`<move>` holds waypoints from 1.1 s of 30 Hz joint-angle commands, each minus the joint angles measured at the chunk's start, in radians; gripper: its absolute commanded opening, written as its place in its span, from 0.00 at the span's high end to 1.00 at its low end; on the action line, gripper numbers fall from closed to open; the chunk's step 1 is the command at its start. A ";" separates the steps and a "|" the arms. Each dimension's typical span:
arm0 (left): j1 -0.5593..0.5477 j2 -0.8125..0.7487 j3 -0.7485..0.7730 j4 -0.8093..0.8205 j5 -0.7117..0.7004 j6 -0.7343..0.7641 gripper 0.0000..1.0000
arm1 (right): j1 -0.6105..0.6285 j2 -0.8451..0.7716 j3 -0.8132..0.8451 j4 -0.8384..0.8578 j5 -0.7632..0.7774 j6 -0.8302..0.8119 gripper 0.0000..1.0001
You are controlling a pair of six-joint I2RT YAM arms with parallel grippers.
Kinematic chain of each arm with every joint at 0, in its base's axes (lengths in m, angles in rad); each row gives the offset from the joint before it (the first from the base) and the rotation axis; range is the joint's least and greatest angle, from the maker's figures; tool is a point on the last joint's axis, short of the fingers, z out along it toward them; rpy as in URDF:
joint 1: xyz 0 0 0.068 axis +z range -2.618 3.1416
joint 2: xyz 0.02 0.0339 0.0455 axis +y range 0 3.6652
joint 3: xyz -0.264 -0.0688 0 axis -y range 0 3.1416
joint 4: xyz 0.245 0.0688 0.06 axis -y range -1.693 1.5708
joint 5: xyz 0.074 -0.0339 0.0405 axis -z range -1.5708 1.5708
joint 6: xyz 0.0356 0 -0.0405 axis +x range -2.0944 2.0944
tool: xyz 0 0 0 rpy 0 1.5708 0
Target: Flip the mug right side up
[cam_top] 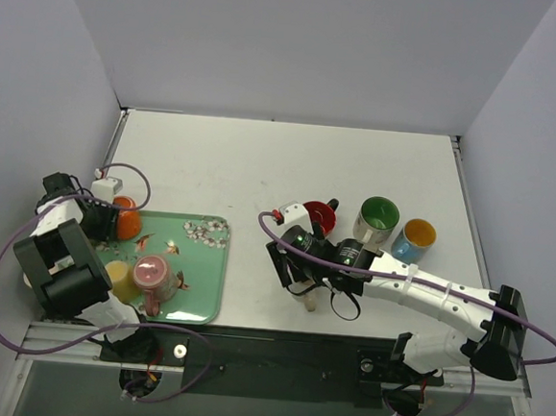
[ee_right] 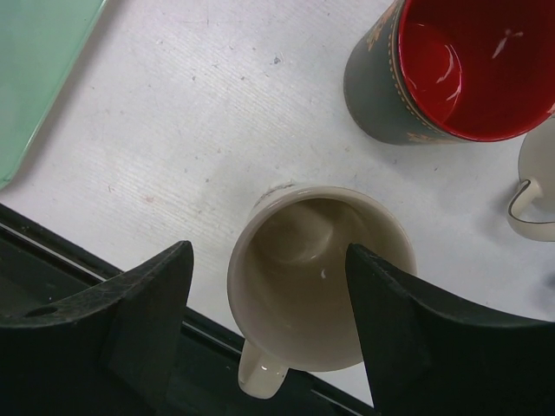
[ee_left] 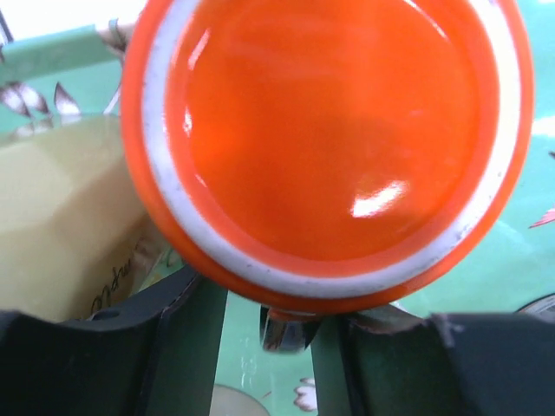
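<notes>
Right fingers (ee_right: 147,303): I see them spread wide, one on each side of the cream mug (ee_right: 299,286), gripping nothing. The 3 o'clock finger overlaps the rim. The 9 o'clock one stands just clear of it.
Right gripper (ee_right: 269,251): it hangs over the mug's open mouth.
Cream mug: it stands mouth up on the table (cam_top: 262,168) at the near edge, at 6 o'clock in my top view. In the wrist view its handle points to 6 o'clock.
Red mug (ee_right: 468,69): dark outside and red inside, it stands upright at 1 o'clock from the cream mug in the wrist view, apart from it.
Left fingers (ee_left: 87,355): they are parted, with green tray showing in the gap, and I see nothing clamped between them.
Left gripper (ee_left: 273,312): it sits right against the orange mug (ee_left: 329,139), whose body is wider than the gap.
Orange mug: it is upside down, with its glossy base and white foot ring facing my wrist camera. It is on the tray (cam_top: 206,289) near the 10 o'clock corner.
Yellow cup (ee_left: 61,217): it is at 9 o'clock from the orange mug in the wrist view, just beside it on the tray.
Pink mug (cam_top: 152,273): it is on the tray just beside the yellow cup, at 3 o'clock from it in the top view. It is upside down.
Green mug (cam_top: 378,216), blue mug (cam_top: 415,236): both stand upright side by side, at 3 o'clock from the red mug in the top view.
</notes>
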 commanded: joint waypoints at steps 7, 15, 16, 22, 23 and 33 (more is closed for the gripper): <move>-0.030 0.007 0.040 0.087 0.108 -0.121 1.00 | 0.004 0.014 0.017 -0.028 0.055 0.008 0.34; -0.033 -0.117 0.087 0.001 0.177 -0.196 1.00 | 0.007 -0.042 0.026 -0.034 0.108 0.018 0.34; -0.034 -0.140 0.110 -0.011 0.198 -0.205 1.00 | 0.007 -0.064 0.029 -0.034 0.126 0.020 0.35; -0.060 -0.235 0.191 -0.108 0.323 -0.299 1.00 | 0.017 -0.169 0.003 0.044 0.215 0.026 0.35; -0.074 -0.251 0.199 -0.116 0.350 -0.339 1.00 | 0.017 -0.183 -0.003 0.065 0.218 0.020 0.35; -0.445 -0.403 0.366 -0.226 0.606 -0.638 1.00 | 0.017 -0.397 -0.166 0.680 0.042 0.003 0.27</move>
